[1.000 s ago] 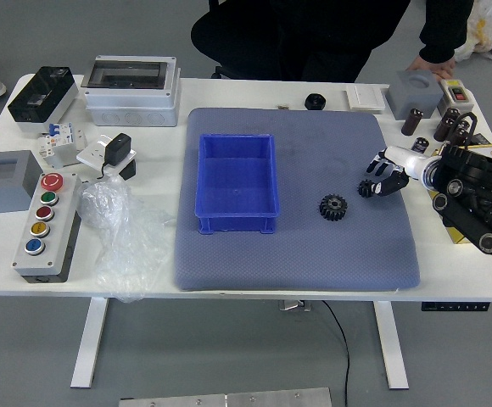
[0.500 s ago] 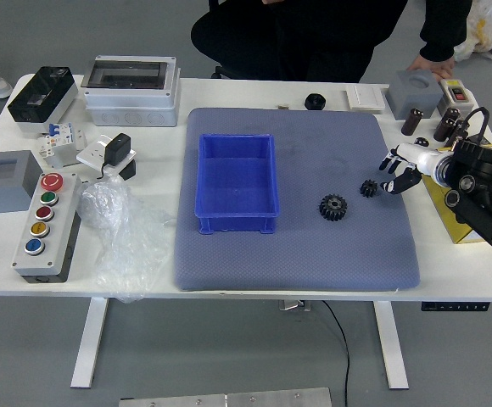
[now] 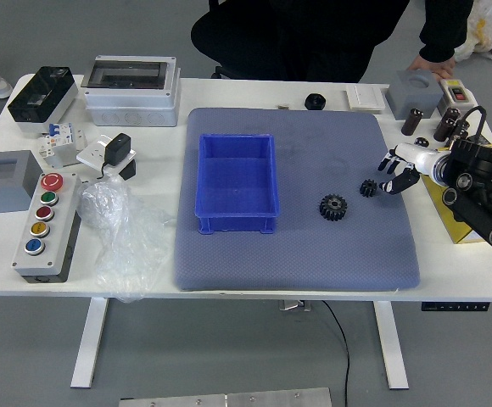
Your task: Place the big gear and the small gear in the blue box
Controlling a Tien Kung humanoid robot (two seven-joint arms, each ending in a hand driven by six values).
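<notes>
My right hand (image 3: 393, 170) reaches in from the right edge, its fingers parted and holding nothing. Just left of its fingertips the small black gear (image 3: 368, 188) lies on the grey mat. The big black gear (image 3: 332, 207) lies flat on the mat, further left and slightly nearer the table's front. The blue box (image 3: 237, 182) stands on the mat to the left of both gears, with nothing visible inside.
A control box with buttons (image 3: 47, 227) and a clear plastic bag (image 3: 127, 237) sit at left. Grey enclosures line the back left. Black cylinders (image 3: 412, 121) and a yellow box (image 3: 450, 212) are by my right arm. A person's hand (image 3: 433, 68) rests at the far right edge.
My right hand has shifted slightly right, off the small gear, which now shows fully. The big gear and the blue box are unmoved.
</notes>
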